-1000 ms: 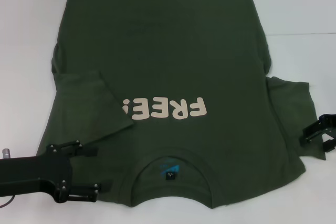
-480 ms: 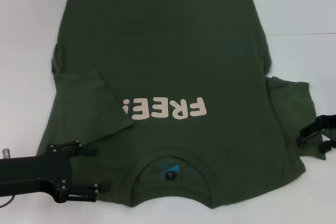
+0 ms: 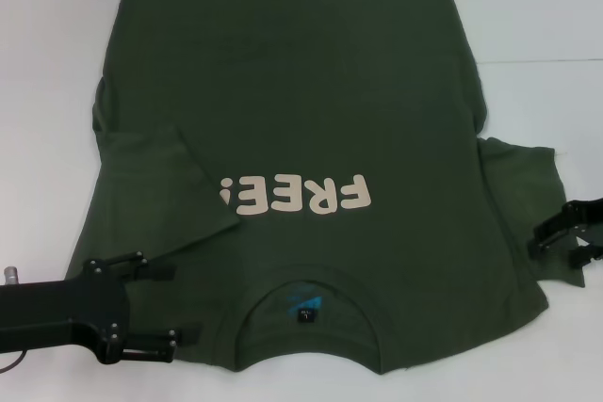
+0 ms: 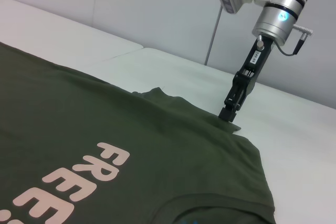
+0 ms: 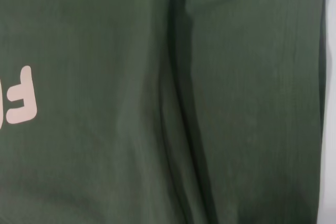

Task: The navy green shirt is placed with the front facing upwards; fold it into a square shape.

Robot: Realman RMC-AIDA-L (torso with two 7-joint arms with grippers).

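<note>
Tabletop (image 3: 38,91): white; it carries everything you see.
Shirt (image 3: 292,91): spread front up across the middle, collar at the near edge, left sleeve already folded in. Expect soft, light, limp cloth; take it at sleeve edges or hems.
Left gripper (image 3: 155,313): low over the near-left shoulder, fingers spread and empty.
Right gripper (image 3: 572,240): at the right sleeve's outer edge, near the tabletop's right side; fingers apart, touching cloth, not yet clenched.

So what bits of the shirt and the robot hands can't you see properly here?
- Navy green shirt: head view's top edge crops its hem.
- Neck label: its writing is too small to read.
- Right gripper: the picture's edge cuts it, so its grip on the sleeve is unclear.
- Left gripper: absent from its own wrist view.
</note>
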